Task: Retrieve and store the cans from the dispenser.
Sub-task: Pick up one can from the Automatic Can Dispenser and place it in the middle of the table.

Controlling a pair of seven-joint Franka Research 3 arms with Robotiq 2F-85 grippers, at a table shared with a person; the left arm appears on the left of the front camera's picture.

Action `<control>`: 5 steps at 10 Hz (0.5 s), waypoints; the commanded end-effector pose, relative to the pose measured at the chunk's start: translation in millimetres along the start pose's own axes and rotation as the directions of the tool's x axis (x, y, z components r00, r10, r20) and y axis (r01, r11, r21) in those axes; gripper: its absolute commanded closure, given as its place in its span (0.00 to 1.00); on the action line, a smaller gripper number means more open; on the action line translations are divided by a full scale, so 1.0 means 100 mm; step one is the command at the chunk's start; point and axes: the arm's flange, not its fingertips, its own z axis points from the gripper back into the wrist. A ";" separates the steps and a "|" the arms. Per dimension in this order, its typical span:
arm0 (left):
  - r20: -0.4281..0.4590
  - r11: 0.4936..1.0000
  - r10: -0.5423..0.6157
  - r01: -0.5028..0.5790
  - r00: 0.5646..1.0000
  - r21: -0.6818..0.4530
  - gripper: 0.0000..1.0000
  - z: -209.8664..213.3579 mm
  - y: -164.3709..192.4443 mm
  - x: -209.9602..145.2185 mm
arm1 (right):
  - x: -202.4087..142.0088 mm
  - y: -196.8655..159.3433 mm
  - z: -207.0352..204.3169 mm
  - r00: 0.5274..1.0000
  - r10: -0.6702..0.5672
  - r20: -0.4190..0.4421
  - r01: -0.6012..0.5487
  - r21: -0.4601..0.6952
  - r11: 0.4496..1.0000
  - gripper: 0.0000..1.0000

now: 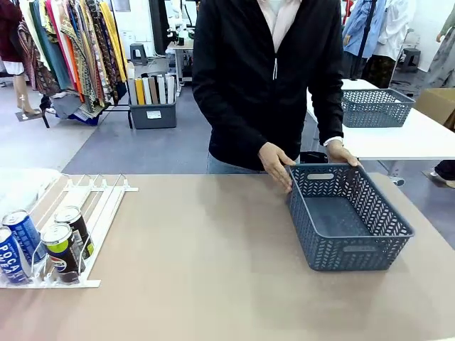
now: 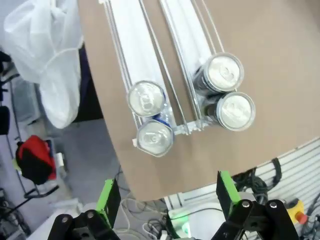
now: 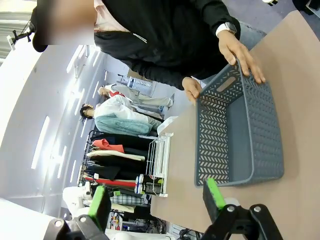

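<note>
The left tool (image 2: 167, 197) is wide open: its two black fingers (image 2: 226, 189) with green pads rise from the lower edge of the left wrist view, well apart, with nothing gripped between them, and the tool points steeply downward. The right tool (image 3: 156, 200) is likewise wide open, its green-padded fingers (image 3: 99, 206) spread well apart and holding nothing. The right wrist is rolled to one side and aimed more nearly level than the left.

The front view's left edge cuts off part of the nearest blue can (image 1: 10, 259) and of the dispenser (image 1: 106, 213). Seen top-down in the left wrist view, the cans (image 2: 224, 71) have their labels mostly hidden.
</note>
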 end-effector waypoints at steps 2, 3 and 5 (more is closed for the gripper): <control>0.000 1.000 0.000 0.000 1.000 0.000 0.00 0.00 0.00 0.00 | 0.03 0.02 -0.01 1.000 0.013 0.015 -0.014 0.022 1.000 0.00; -0.056 1.000 0.002 -0.003 0.998 -0.030 0.00 -0.17 -0.02 0.08 | 0.03 0.02 -0.01 1.000 0.013 0.015 -0.014 0.022 1.000 0.00; -0.164 0.996 0.047 -0.059 0.985 -0.068 0.00 -0.48 0.12 0.24 | 0.03 0.02 -0.01 1.000 0.013 0.015 -0.014 0.022 1.000 0.00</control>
